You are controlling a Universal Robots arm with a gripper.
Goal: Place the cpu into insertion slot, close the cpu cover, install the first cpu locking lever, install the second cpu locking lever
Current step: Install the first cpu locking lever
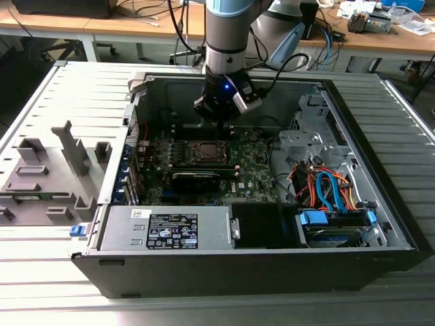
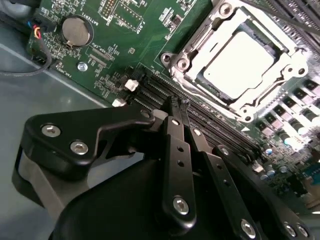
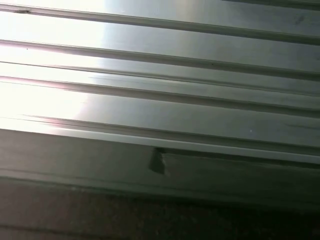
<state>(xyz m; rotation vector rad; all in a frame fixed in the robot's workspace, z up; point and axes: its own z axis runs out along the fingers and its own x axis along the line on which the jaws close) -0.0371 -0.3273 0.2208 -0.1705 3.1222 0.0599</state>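
Chip: small flat square silver-grey cpu lies seated in the socket on the green motherboard, near the board's middle.
Cover: thin silvery metal frame cpu cover lies around it.
Tool: black tool hovers beside the socket, fingers drawn together, empty.
Handling: light, rigid, fragile underneath; I judge the edges safest.

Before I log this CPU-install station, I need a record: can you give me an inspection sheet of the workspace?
Surface: ribbed grey table under open computer case.
Job's things: cpu seated in socket; cpu cover closed around it.
Clutter: grey fixture blocks at the exterior view's left.
Tool: tool above the memory slots beside the socket, holding nothing.
Cables: orange and blue bundle in case.
Surroundings: wooden desks behind.
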